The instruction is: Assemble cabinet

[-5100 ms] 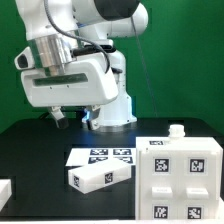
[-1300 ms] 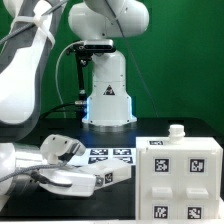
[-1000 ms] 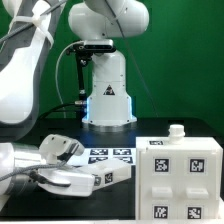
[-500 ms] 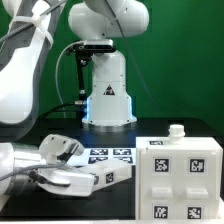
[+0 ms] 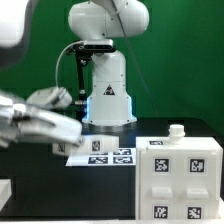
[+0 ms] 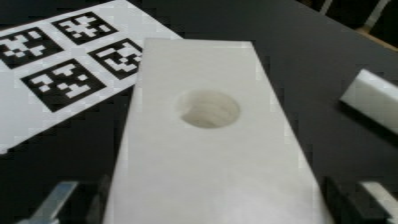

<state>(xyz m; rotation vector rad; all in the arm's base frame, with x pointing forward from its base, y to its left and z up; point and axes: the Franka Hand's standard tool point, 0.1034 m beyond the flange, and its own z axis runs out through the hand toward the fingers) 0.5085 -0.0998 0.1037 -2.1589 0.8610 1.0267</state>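
Observation:
My gripper (image 6: 210,200) is shut on a white cabinet panel (image 6: 196,140), a long flat piece with a round recess in its face. The dark fingers (image 6: 57,198) stand on either long edge of it. The panel hangs above the marker board (image 6: 71,50). In the exterior view the gripper (image 5: 52,128) is a blur at the left, and the panel shows beside that blur. The large cabinet box (image 5: 180,182), with tags on its face and a small knob (image 5: 177,130) on top, stands at the exterior view's right.
The marker board (image 5: 104,157) lies on the black table just left of the box. A small white part (image 5: 5,190) shows at the left edge, and another white part (image 6: 374,95) in the wrist view. The robot base (image 5: 108,95) stands behind.
The arm has swung upward and to the exterior view's left, and now blurs. The white panel that lay on the marker board's near edge is gone from the table, lifted in the gripper.

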